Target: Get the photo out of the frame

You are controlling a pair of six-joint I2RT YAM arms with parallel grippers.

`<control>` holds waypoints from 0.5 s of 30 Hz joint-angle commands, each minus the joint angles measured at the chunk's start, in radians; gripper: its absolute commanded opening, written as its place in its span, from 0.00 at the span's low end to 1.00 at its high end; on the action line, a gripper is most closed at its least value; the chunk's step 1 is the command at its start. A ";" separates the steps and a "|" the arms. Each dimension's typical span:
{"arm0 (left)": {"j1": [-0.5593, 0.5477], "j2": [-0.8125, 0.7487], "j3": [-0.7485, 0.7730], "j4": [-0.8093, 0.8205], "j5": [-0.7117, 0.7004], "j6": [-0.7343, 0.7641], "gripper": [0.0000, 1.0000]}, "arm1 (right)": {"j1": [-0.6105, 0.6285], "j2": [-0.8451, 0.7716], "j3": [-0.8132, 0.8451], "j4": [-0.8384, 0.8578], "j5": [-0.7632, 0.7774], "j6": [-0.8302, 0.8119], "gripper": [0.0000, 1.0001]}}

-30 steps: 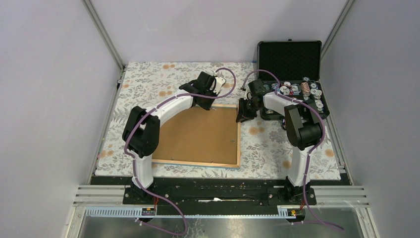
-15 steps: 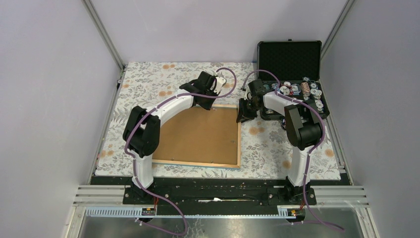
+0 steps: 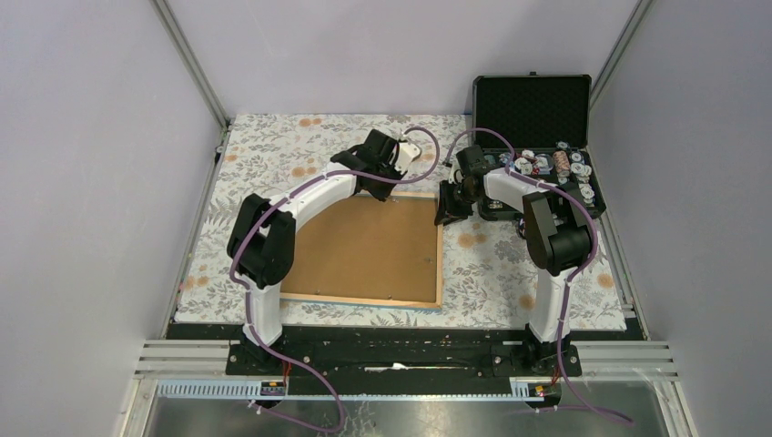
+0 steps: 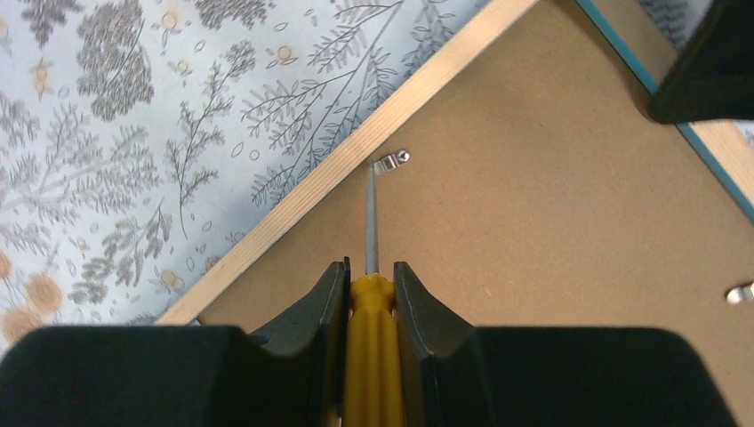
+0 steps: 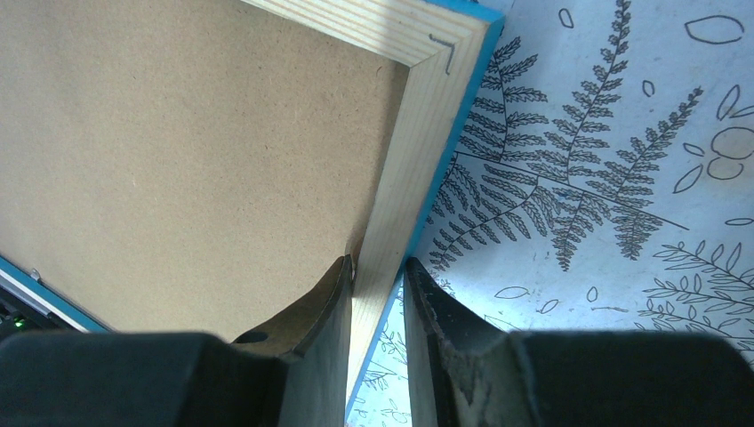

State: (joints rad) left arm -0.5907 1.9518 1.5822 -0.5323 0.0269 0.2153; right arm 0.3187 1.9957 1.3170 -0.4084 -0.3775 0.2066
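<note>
Frame (image 3: pixel 373 255) lies face down on the worktop (image 3: pixel 273 146), backing board (image 4: pixel 533 231) uppermost. Right gripper (image 5: pixel 378 267) is clenched on the pale wood rim (image 5: pixel 396 196) near a corner. Left gripper (image 4: pixel 369 267) grasps a yellow-handled screwdriver (image 4: pixel 371 356), its tip at a metal clip (image 4: pixel 389 161).

Judged: the rim is stiff and a sound hold. The board is thin and flexible. The photo is likely light and easily creased, best lifted by an edge. It is wholly hidden under the board; glazing cannot be confirmed.
</note>
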 commanded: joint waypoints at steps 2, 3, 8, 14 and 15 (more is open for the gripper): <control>-0.003 -0.064 0.022 0.000 0.131 0.186 0.00 | 0.004 0.008 0.003 -0.058 0.034 -0.041 0.00; -0.003 -0.060 0.026 -0.005 0.138 0.197 0.00 | 0.004 0.008 0.002 -0.058 0.035 -0.041 0.00; -0.004 -0.037 0.051 -0.011 0.147 0.207 0.00 | 0.005 0.005 0.001 -0.059 0.034 -0.043 0.00; -0.003 -0.010 0.075 0.008 0.136 0.199 0.00 | 0.003 0.002 -0.001 -0.058 0.037 -0.048 0.00; -0.003 -0.008 0.077 0.012 0.135 0.202 0.00 | 0.004 0.003 -0.001 -0.058 0.036 -0.049 0.00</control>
State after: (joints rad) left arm -0.5919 1.9514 1.6039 -0.5587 0.1375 0.3965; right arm 0.3187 1.9957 1.3170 -0.4084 -0.3775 0.2058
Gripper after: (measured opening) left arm 0.248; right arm 0.306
